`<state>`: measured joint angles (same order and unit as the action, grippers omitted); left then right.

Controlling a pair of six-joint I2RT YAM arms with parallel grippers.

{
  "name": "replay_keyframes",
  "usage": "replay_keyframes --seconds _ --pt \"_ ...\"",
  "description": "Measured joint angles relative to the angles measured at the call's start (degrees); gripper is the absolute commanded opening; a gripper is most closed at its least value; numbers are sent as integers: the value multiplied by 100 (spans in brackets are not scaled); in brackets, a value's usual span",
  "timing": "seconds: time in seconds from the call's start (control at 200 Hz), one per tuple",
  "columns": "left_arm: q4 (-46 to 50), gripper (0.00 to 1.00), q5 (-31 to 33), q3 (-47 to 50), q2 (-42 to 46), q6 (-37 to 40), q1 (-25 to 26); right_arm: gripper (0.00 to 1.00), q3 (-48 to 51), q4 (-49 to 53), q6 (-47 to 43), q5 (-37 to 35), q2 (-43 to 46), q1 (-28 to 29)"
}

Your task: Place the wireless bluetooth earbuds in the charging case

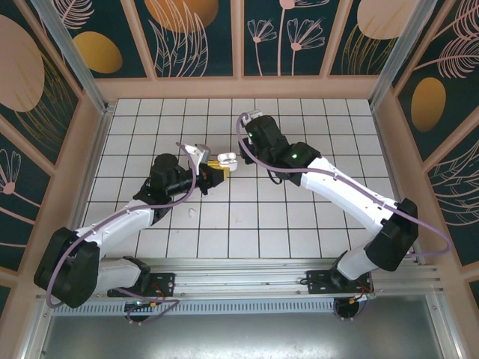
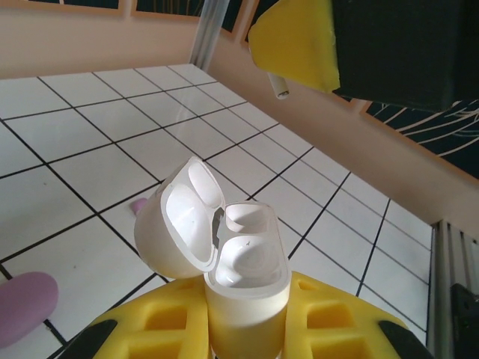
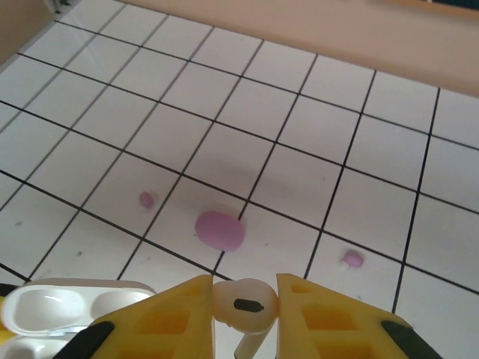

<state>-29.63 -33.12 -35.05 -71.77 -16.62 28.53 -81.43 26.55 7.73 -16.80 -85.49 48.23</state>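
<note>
The white charging case (image 2: 247,280) stands upright between the yellow fingers (image 2: 161,318) of my left gripper (image 2: 247,303), which is shut on it. Its lid (image 2: 179,224) is swung open to the left and both sockets look empty. My right gripper (image 3: 245,301) is shut on a white earbud (image 3: 245,305), whose stem points down. That earbud's stem (image 2: 279,86) hangs above and beyond the case (image 1: 228,158). In the top view the left gripper (image 1: 212,170) and right gripper meet mid-table. Two small pale purple blobs (image 3: 147,200) (image 3: 352,259) lie on the tiles.
A pale purple oval object (image 3: 220,229) lies on the white tiled floor (image 1: 299,217) between the purple blobs. A small white item (image 1: 192,212) rests on a tile near the left arm. Wooden walls (image 1: 239,88) border the tiles; a metal rail (image 1: 299,269) runs along the near edge.
</note>
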Motion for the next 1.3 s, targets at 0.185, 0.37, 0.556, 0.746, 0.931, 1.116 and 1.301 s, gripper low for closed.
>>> replay_keyframes --seconds 0.185,0.37,0.556,0.746,0.931,1.116,1.301 --pt "-256 0 -94 -7 -20 -350 0 24 313 -367 -234 76 149 179" --pt "-485 0 -138 -26 -20 -645 0 24 435 -435 -315 216 177 203" --pt "-503 0 -140 -28 -20 -796 0 24 435 -485 -315 319 177 203" --pt "-581 0 -140 -28 -20 -901 0 24 422 -496 -291 380 177 203" --pt "-719 0 -157 -28 -22 -999 0 24 354 -503 -273 487 175 203" --pt "-778 0 -214 -28 -76 -1054 0 24 297 -503 -273 514 168 203" --pt "-785 0 -289 -28 -160 -1071 0 24 201 -520 -273 535 166 210"
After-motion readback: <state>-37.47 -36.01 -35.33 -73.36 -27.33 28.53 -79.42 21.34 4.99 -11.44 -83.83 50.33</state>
